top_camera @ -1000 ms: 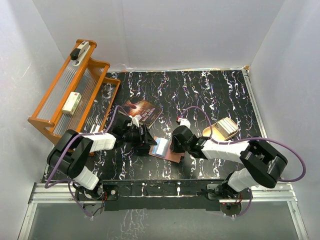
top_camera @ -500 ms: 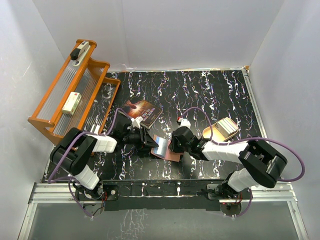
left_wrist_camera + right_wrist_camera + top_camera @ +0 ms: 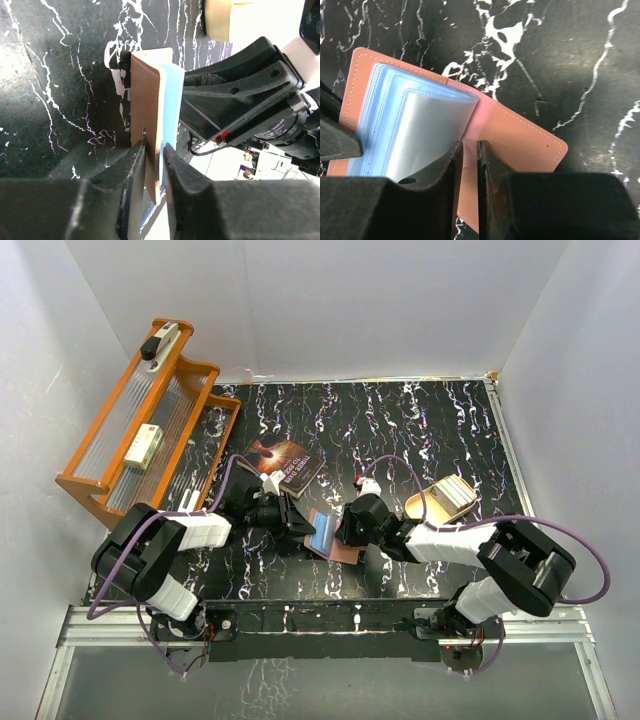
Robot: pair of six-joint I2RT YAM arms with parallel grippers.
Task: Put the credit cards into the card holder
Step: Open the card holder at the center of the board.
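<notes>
The reddish-brown card holder point(image 3: 335, 545) lies open near the table's front middle, with pale blue plastic sleeves point(image 3: 395, 120) fanned inside. My left gripper point(image 3: 155, 152) is shut on the edge of its left cover point(image 3: 147, 95), which stands upright with sleeves against it. My right gripper point(image 3: 470, 147) comes from the other side, jaws almost together on a pinkish inner leaf at the fold, and a silvery sleeve point(image 3: 430, 130) curls against one finger. The top view shows both grippers, left point(image 3: 303, 527) and right point(image 3: 347, 533), meeting at the holder. I cannot pick out any credit cards from the sleeves.
A dark paperback book point(image 3: 285, 464) lies just behind the left gripper. A beige tin point(image 3: 447, 498) sits to the right, behind the right arm. An orange wooden rack point(image 3: 150, 425) with small items stands at the far left. White walls enclose the table.
My left gripper's jaws have closed onto the holder's left cover, which now stands more upright. The right gripper has stayed at the holder's fold.
</notes>
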